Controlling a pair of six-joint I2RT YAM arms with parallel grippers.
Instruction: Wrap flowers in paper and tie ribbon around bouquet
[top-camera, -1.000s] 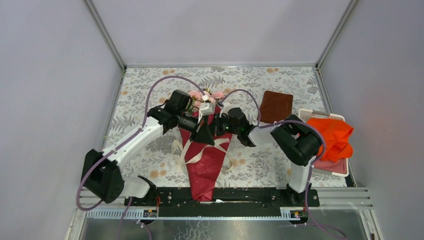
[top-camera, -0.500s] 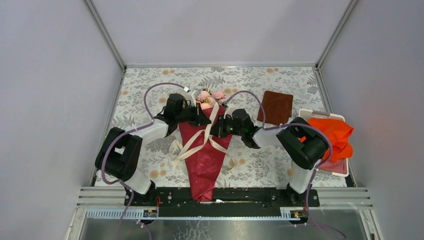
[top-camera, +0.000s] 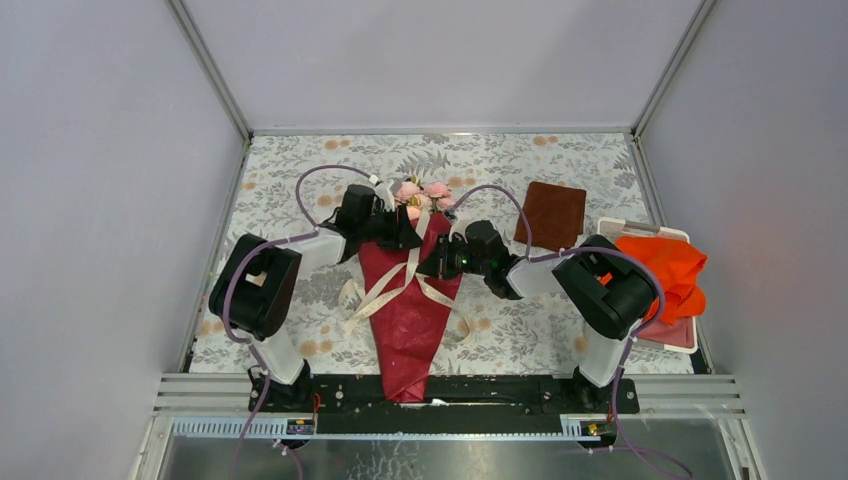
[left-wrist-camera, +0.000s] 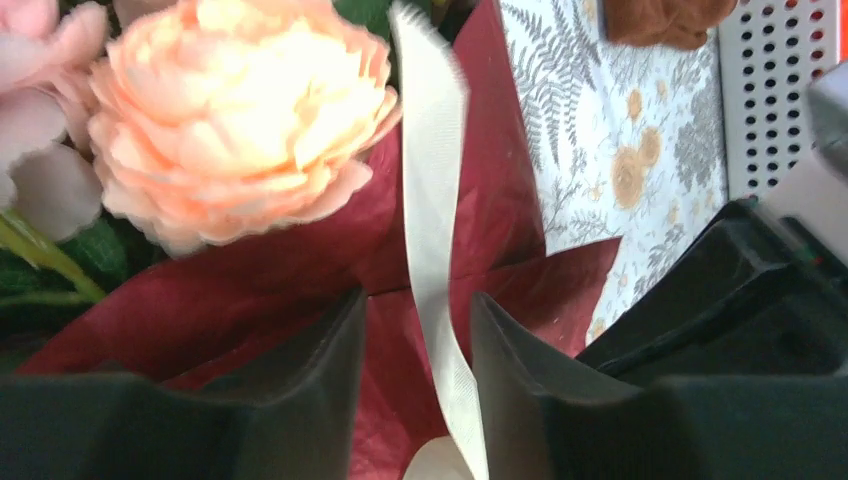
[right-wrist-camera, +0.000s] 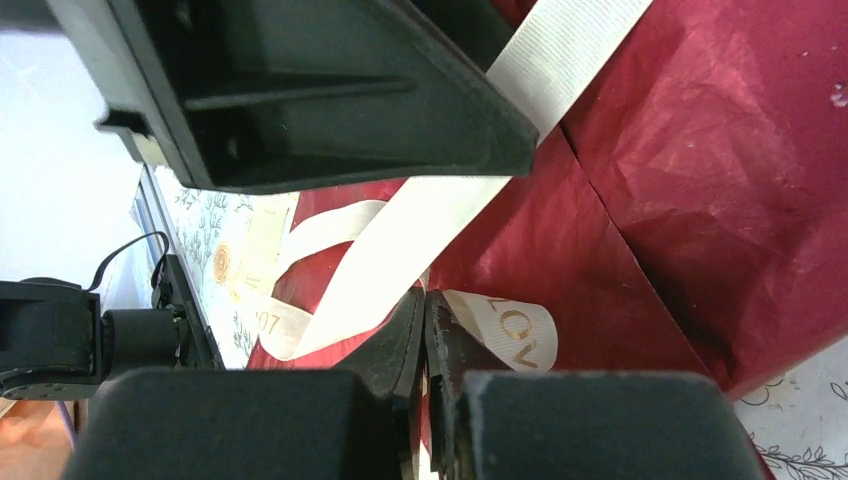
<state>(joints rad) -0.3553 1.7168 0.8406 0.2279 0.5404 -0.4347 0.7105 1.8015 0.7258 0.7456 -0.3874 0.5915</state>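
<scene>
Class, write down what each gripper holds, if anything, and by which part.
Right gripper: fingers shut on the cream satin ribbon beside its printed stretch. Left gripper: fingers apart around a ribbon strand, holding nothing.
</scene>
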